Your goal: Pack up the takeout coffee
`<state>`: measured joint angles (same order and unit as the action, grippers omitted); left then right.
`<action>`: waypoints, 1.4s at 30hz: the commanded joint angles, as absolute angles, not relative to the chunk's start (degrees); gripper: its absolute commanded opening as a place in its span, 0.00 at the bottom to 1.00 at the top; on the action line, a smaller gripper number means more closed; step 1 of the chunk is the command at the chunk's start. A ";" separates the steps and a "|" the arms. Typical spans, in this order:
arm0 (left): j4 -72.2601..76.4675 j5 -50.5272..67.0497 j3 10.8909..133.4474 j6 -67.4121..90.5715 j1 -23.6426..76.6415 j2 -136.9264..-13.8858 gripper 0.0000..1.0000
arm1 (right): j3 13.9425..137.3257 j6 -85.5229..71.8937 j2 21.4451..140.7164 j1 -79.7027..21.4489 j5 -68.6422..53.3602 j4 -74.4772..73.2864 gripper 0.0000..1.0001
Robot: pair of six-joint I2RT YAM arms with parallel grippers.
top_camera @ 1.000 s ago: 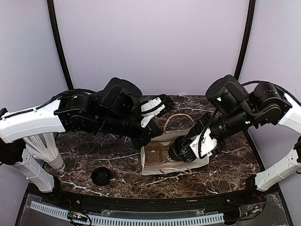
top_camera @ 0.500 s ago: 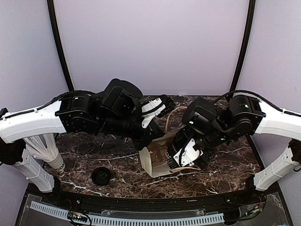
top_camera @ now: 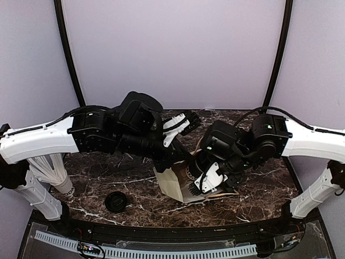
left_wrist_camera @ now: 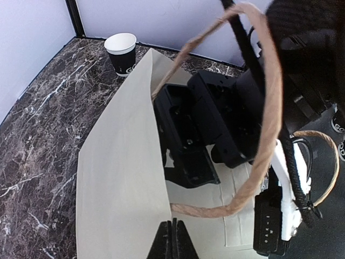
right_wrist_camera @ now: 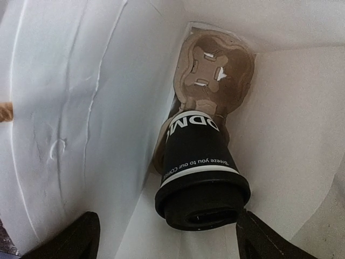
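We find the takeout coffee [right_wrist_camera: 197, 162] inside the paper bag [left_wrist_camera: 118, 178] — lidded, leaning, its base against a cardboard carrier [right_wrist_camera: 215, 70] at 12 o'clock from it in the right wrist view. The right tool [right_wrist_camera: 167, 237] has its fingers spread wide on either side of the lid, gripping nothing, so the main step looks done. The left tool [left_wrist_camera: 173, 240] is pinched together on the bag's rim, which holds the mouth open. What seems left — drawing the right arm out and letting the bag settle on the counter [top_camera: 108, 178]. A loose lid [top_camera: 116, 201] lies at 8 o'clock from the bag, unpacked.
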<state>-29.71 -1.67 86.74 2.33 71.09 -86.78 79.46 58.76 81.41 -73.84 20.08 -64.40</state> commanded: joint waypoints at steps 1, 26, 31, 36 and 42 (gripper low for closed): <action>-26.40 5.74 84.47 4.57 66.93 -84.91 0.00 | 76.97 60.95 80.17 -74.01 20.46 -62.18 0.89; -21.51 20.40 81.97 7.70 58.14 -86.66 0.00 | 79.09 58.38 88.19 -63.70 18.70 -53.57 0.91; -19.99 23.71 80.73 9.03 56.55 -86.58 0.00 | 76.34 58.31 89.20 -61.51 20.03 -48.74 0.92; -19.13 26.31 79.24 9.81 54.55 -86.82 0.00 | 77.21 56.97 92.02 -58.72 19.29 -49.09 0.99; -17.45 28.91 78.01 10.66 52.89 -86.85 0.00 | 76.22 57.51 93.91 -56.70 20.36 -45.09 0.99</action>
